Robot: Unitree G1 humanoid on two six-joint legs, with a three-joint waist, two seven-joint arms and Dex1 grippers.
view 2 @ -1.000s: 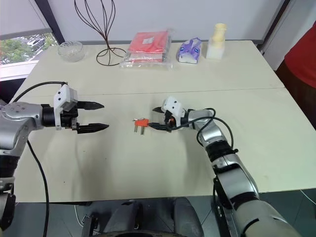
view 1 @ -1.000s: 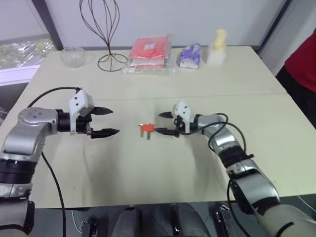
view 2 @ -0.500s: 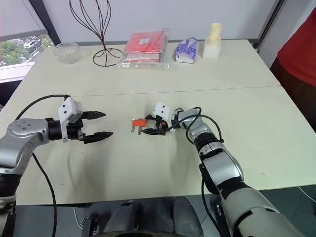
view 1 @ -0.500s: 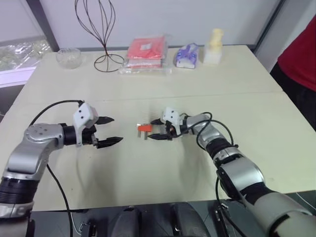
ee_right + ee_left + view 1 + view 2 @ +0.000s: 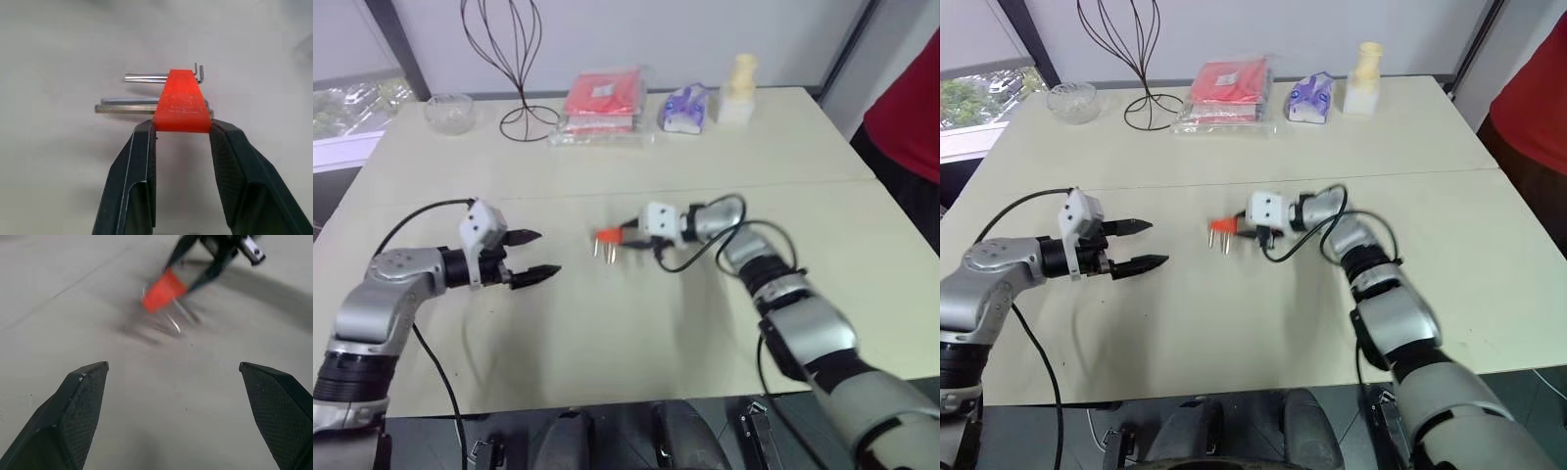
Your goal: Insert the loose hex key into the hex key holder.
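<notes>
Two black fingers of the right claw pinch the hex key holder by its near end, one finger flat on each side, so the claw is partly closed on it. This holder is a smooth orange-red plastic wedge, wider at the gripped end and tapering away from the claw. Its long axis runs straight out from between the fingertips. Several thin metal keys sit in it, crossing it at right angles and sticking out mostly to one side; the one furthest from the claw shows a short bent leg on the opposite side. I cannot tell which of these rods, if any, is the loose hex key.

From the head views the holder lies just ahead of the right claw, at the middle of the pale, matte tabletop, its keys pointing down towards the surface.

Well apart, on the far side of the holder from the right claw, the left claw hovers over the tabletop with its fingers spread wide and nothing between them, its tips aimed towards the holder.
</notes>
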